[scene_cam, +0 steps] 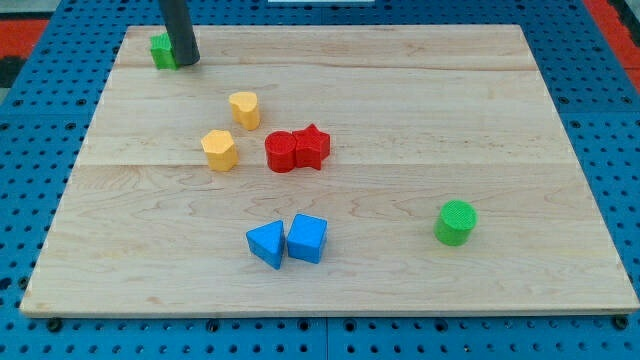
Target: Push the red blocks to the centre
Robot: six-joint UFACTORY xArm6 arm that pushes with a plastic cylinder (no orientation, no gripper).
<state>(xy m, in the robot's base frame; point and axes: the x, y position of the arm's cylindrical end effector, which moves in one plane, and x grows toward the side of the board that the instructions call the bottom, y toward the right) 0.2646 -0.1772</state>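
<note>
Two red blocks sit touching near the board's middle: a round-ish red block (281,152) on the left and a red star (313,146) on the right. My tip (188,60) is at the view's top left, far from the red blocks, right beside a small green block (161,50) that the rod partly hides.
Two yellow blocks (244,109) (219,150) lie left of the red pair. Two blue blocks (266,243) (307,238) touch each other lower down. A green cylinder (455,222) stands at the right. The wooden board (520,120) lies on a blue pegboard.
</note>
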